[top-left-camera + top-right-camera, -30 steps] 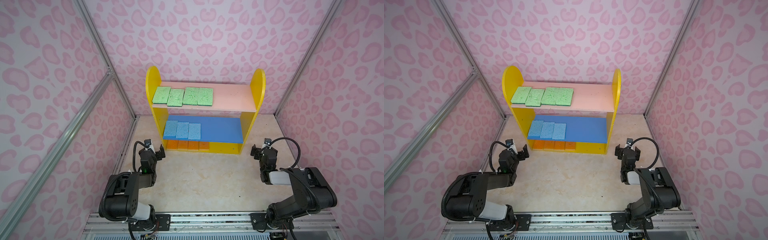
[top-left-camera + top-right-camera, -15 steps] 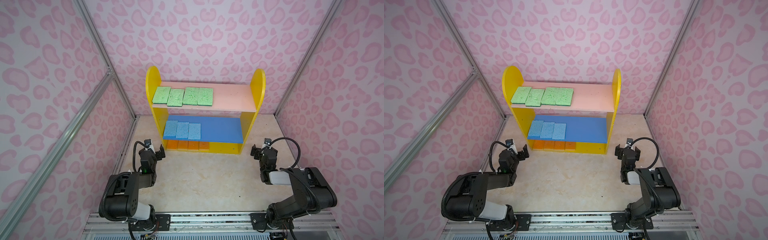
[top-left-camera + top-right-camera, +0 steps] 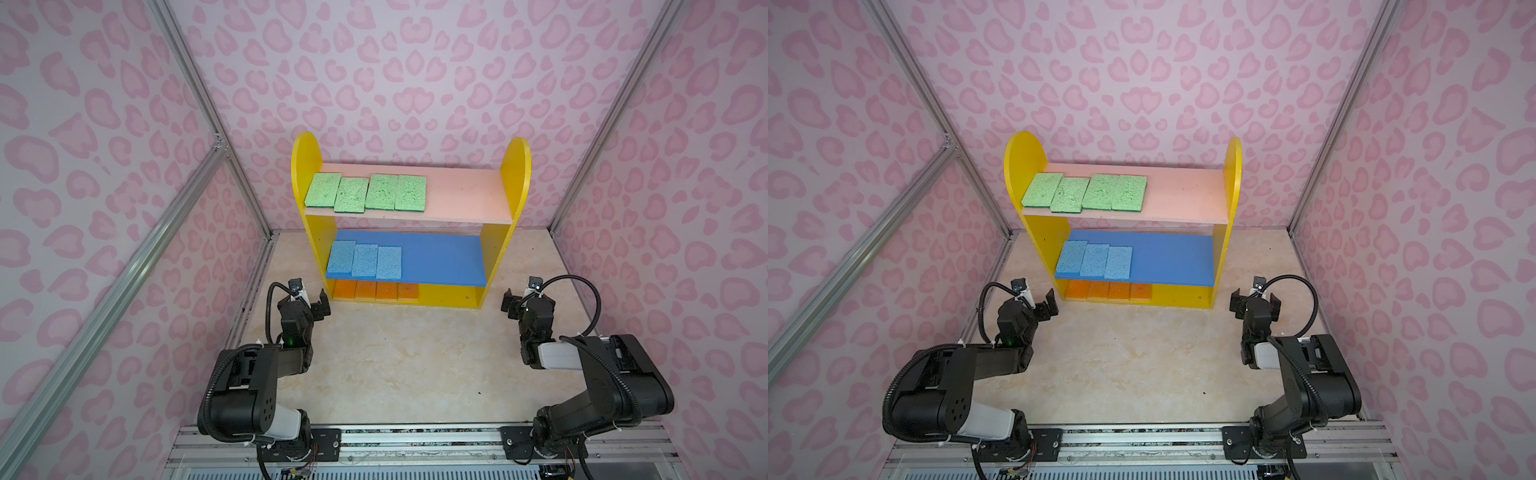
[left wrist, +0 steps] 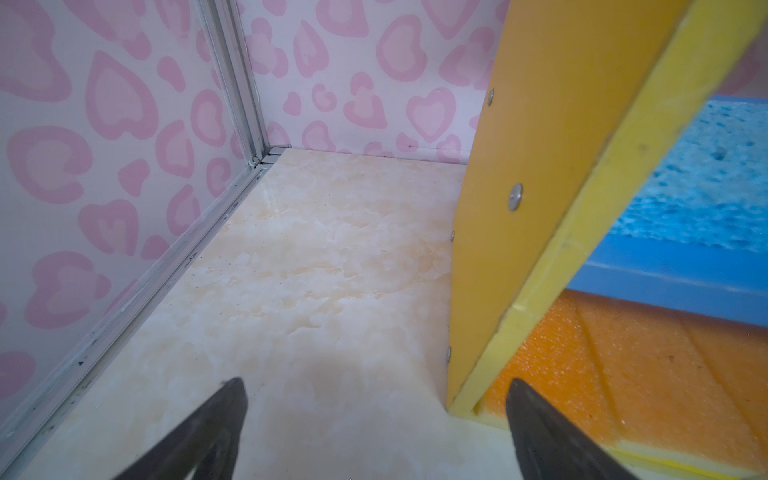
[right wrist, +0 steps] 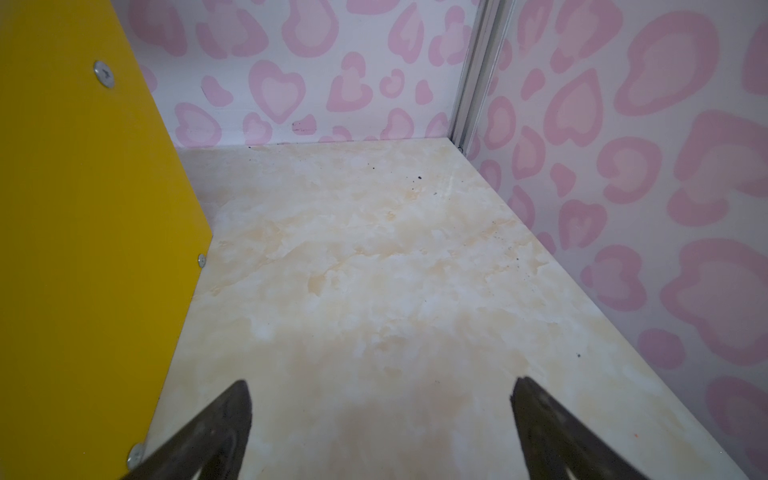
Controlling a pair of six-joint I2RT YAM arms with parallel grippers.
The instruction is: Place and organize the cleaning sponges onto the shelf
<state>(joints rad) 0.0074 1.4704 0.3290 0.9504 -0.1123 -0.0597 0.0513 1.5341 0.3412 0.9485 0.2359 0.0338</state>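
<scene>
change: none is seen since the earlier frames | left gripper: fingers spread, nothing held | right gripper: fingers spread, nothing held | cleaning sponges: unmoved on shelf

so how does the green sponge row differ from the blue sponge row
The green sponge row has four sponges; the blue sponge row has three. The green row lies on the top pink board, the blue row on the middle blue board. The green row stands out against its board, while the blue row nearly blends into its own. Both lie flat, side by side, at the left end of the shelf.
</scene>
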